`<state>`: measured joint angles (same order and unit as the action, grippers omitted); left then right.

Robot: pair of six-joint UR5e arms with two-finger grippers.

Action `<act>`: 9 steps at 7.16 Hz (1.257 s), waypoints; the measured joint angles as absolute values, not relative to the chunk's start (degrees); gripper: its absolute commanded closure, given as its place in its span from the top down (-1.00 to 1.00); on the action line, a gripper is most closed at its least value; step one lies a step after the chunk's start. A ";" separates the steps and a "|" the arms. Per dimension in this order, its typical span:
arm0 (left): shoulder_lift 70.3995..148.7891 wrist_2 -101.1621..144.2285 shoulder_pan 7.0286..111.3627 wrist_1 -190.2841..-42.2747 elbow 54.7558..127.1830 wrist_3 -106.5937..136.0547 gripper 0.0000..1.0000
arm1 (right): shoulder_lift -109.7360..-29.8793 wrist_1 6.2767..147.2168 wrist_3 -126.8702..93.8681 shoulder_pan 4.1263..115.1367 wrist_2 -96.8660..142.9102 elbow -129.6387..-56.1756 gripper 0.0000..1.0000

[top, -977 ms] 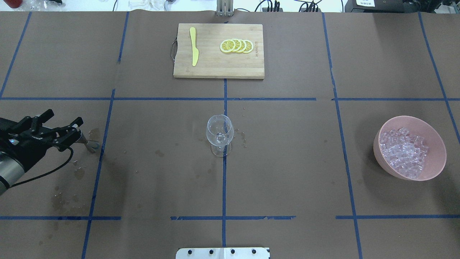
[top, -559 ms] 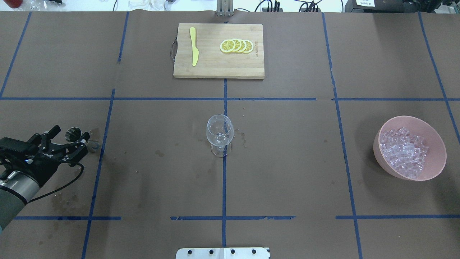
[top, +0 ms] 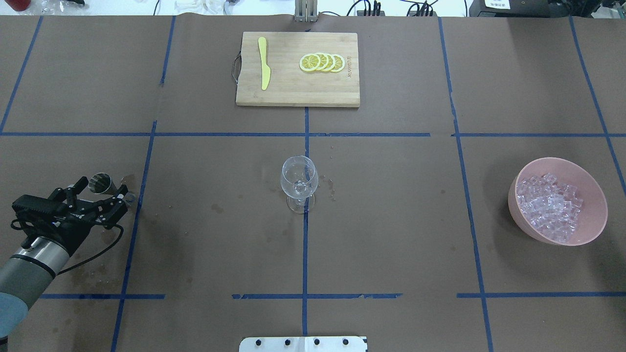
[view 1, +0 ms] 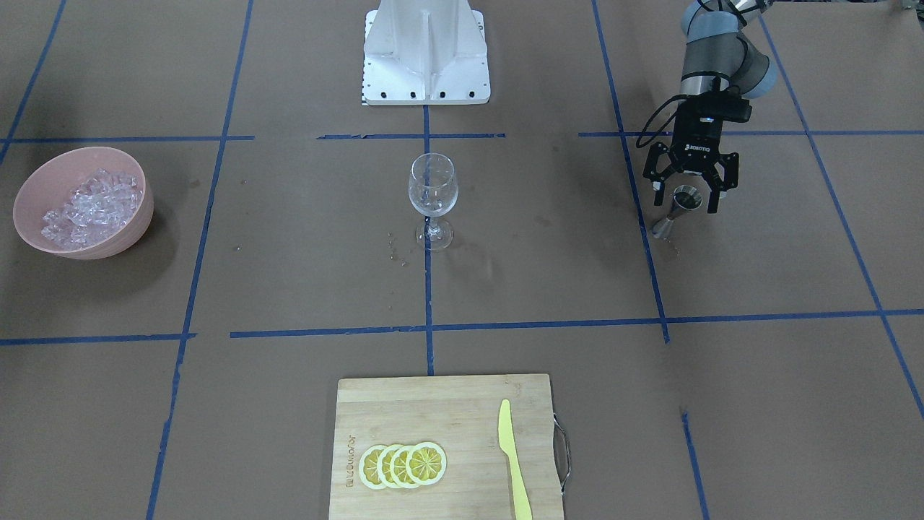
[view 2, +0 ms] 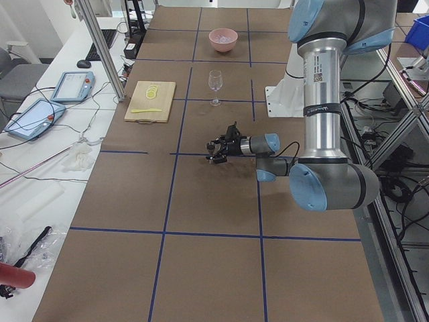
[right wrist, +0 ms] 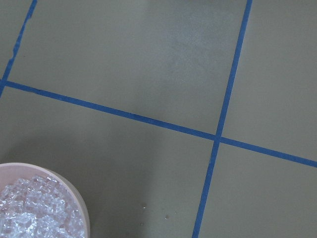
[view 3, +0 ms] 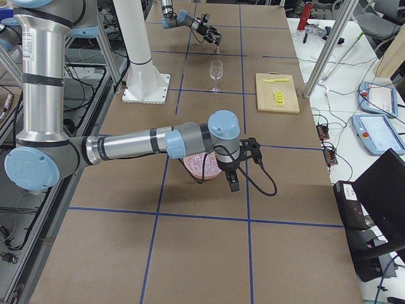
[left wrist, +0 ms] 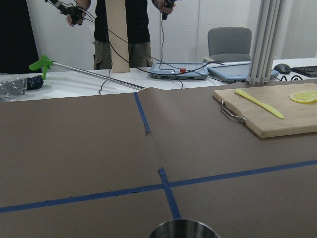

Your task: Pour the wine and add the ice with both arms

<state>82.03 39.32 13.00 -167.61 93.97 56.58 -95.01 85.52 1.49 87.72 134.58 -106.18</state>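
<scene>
Ice (top: 550,208) lies in the pink bowl (top: 594,195) near the right fingers (view 3: 231,183), which are wide open. Your left fingers (view 1: 716,189) spread wide around the metal cup (view 1: 678,208), gripping nothing.

Two arms (view 3: 145,142) (view 3: 179,20), one wine glass (top: 299,178), one jigger (view 1: 676,211), one bowl (view 1: 123,235), one knife (top: 264,66), four lemon slices (top: 323,62).

Grey metal arms (view 2: 320,100), light-blue joint caps (view 2: 322,17), white pedestal (view 1: 426,50), black white-lettered jaws.
</scene>
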 measured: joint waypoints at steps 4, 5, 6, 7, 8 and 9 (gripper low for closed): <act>83.55 39.07 11.63 -167.61 91.48 58.74 -0.26 | -95.01 85.52 1.49 87.72 134.56 -106.04 1.00; 83.57 39.04 11.56 -167.61 91.34 58.89 -0.26 | -95.01 85.52 1.49 87.71 134.56 -106.02 1.00; 83.58 39.03 11.48 -167.61 91.15 58.95 -0.25 | -95.01 85.52 1.49 87.71 134.56 -106.01 1.00; 83.57 39.02 11.40 -167.61 91.03 58.96 -0.24 | -95.01 85.52 1.49 87.72 134.56 -106.04 1.00; 83.53 39.02 11.37 -167.63 91.01 58.97 -0.24 | -95.01 85.52 1.49 87.72 134.56 -106.09 1.00; 83.51 39.02 11.35 -167.67 90.98 58.97 -0.44 | -95.01 85.52 1.49 87.71 134.58 -106.13 1.00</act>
<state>83.51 39.02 11.35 -167.67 90.98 58.97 -95.01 85.52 1.49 87.71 134.58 -106.13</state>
